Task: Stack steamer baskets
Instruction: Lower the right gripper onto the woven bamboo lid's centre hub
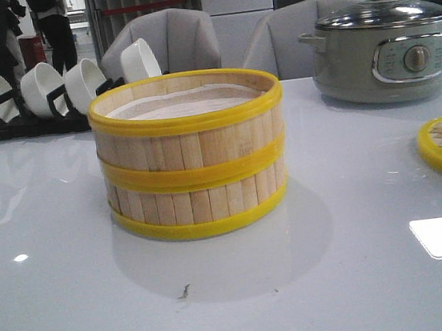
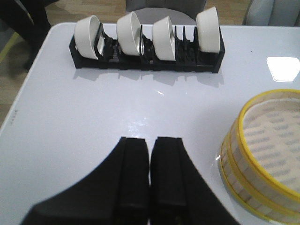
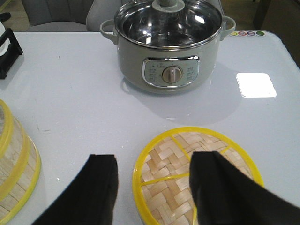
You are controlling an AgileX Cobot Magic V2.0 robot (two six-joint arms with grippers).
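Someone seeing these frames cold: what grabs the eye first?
The two baskets, already stacked one on the other at mid-table with the top one's liner showing. Next, the grey-green pot with glass lid at the far right, and the woven lid lying flat near it, under the open right pincer. Far left, a black rack holds four white bowls; the left pincer is shut and empty.

Left gripper (image 2: 150,180) jaws together — right gripper (image 3: 154,187) apart
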